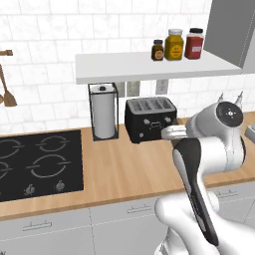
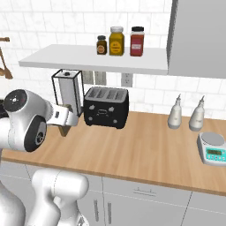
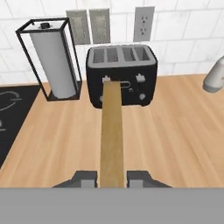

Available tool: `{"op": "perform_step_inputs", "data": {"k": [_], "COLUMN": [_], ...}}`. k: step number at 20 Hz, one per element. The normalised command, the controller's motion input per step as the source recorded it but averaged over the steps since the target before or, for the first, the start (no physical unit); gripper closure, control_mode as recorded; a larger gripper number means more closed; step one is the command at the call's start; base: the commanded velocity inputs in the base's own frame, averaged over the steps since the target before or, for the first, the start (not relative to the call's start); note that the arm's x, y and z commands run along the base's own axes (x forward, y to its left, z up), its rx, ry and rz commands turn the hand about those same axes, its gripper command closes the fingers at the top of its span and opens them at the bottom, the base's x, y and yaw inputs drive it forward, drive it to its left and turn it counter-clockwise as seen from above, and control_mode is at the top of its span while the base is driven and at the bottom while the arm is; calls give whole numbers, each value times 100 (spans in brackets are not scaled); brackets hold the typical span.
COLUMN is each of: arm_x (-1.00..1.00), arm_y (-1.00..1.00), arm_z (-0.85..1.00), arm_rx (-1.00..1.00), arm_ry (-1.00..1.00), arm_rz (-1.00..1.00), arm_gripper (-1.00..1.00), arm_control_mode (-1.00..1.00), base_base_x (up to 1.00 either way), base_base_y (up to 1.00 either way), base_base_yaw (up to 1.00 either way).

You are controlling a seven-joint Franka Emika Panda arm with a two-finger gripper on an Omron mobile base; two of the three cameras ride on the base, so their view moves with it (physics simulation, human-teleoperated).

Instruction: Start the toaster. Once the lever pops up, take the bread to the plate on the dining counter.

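Note:
The black toaster [image 1: 149,119] [image 2: 106,108] [image 3: 131,83] stands at the back of the wood counter against the tiled wall, its silver slots showing nothing inside and both pale levers high on its front. My gripper [image 3: 112,178] is shut on the tan bread [image 3: 112,131], which runs edge-on from between the fingers toward the toaster. In the right base view the bread [image 2: 65,130] hangs under my hand, left of the toaster and above the counter. The plate and the dining counter are out of view.
A paper towel roll in a black wire holder [image 1: 104,112] [image 3: 52,61] stands left of the toaster, with the black hob [image 1: 35,164] further left. Two pale bottles [image 2: 185,114] and a scale [image 2: 212,148] sit to the right. A white shelf with jars [image 1: 174,46] hangs above.

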Motion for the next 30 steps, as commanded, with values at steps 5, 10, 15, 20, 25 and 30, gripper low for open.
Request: {"op": "perform_step_inputs", "data": {"k": [5, 10, 15, 20, 25, 30], "arm_x": [-32, -41, -44, -43, 0, 0], "arm_y": [0, 0, 0, 0, 0, 0], "arm_z": [0, 0, 0, 0, 0, 0], "arm_rx": [0, 0, 0, 0, 0, 0], "arm_ry": [-5, -2, -1, 0, 0, 0], "arm_rz": [0, 0, 0, 0, 0, 0], "arm_gripper": [100, 100, 100, 100, 100, 100], "arm_control_mode": [-100, -100, -100, -100, 100, 100], "base_base_x": [0, 0, 0, 0, -64, -72], "base_base_y": [0, 0, 0, 0, 0, -30], "base_base_yaw": [0, 0, 0, 0, -18, -48]}}
